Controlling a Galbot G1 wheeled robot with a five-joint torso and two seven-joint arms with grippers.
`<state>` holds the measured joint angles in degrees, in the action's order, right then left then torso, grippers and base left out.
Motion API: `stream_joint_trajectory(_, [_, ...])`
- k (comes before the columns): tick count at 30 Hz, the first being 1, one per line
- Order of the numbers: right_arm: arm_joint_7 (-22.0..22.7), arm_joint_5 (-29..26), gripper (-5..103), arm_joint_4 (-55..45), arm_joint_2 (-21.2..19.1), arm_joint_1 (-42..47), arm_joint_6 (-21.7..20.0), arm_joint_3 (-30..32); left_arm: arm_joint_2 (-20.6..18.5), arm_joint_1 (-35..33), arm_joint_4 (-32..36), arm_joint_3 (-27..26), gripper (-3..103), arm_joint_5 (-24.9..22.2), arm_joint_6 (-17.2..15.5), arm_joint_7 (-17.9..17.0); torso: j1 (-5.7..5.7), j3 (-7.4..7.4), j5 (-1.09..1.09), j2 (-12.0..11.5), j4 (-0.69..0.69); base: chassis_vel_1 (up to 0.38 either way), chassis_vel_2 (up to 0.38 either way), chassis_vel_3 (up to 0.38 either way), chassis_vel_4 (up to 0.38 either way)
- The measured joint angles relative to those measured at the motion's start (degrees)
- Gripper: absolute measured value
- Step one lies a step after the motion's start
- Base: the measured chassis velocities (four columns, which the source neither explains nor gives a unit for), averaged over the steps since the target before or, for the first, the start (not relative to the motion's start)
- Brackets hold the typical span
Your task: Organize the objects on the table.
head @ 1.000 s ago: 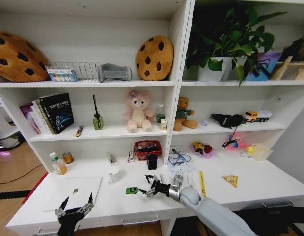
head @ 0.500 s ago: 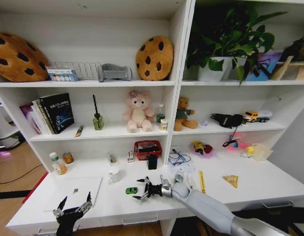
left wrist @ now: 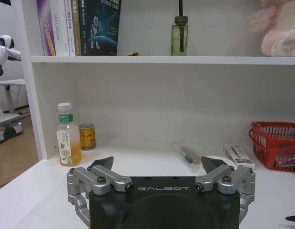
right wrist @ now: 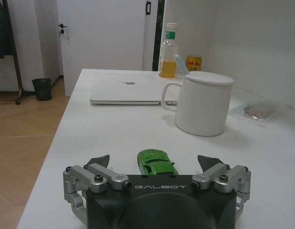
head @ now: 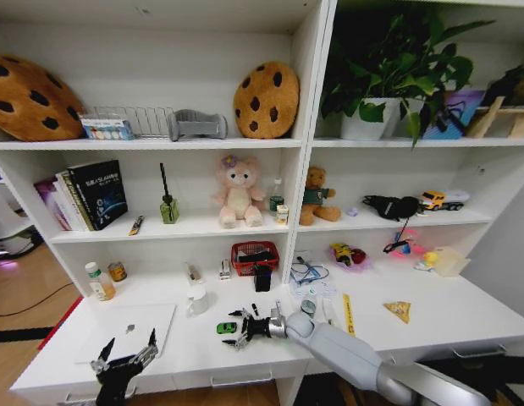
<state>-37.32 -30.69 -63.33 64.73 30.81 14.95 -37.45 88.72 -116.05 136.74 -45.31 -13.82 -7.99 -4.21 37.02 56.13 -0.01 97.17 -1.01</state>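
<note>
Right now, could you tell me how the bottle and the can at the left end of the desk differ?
The bottle is tall, clear plastic, white-capped, with orange liquid low inside; the can is short, opaque and gold-coloured. The bottle stands nearer the desk's front, the can behind it by the back wall. Both stand upright, close together, well away from the left hand.

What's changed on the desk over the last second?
The right gripper has reached leftward across the table to the green toy car, which now sits between its open jaws, not yet gripped. The car, laptop and left gripper have not moved.
</note>
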Motion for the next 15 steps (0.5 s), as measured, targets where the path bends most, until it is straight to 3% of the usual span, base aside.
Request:
stream_joint_trajectory(7, [-0.11, 0.25, 101, 2.71, 2.18, -0.18, 0.35, -0.69, 0.20, 0.05, 0.18, 0.11, 100, -0.40, 0.00, -0.08, 0.00, 0.00, 0.01, 0.00, 0.00, 0.000, 0.000, 0.000, 0.000])
stream_joint_trajectory(15, [0.25, 0.05, 89, 2.84, 2.37, -0.44, 0.27, -0.88, 0.12, 0.21, 0.20, 0.28, 100, -0.89, -0.05, -0.30, -0.01, 0.00, 0.01, 0.00, 0.00, 0.000, 0.000, 0.000, 0.000])
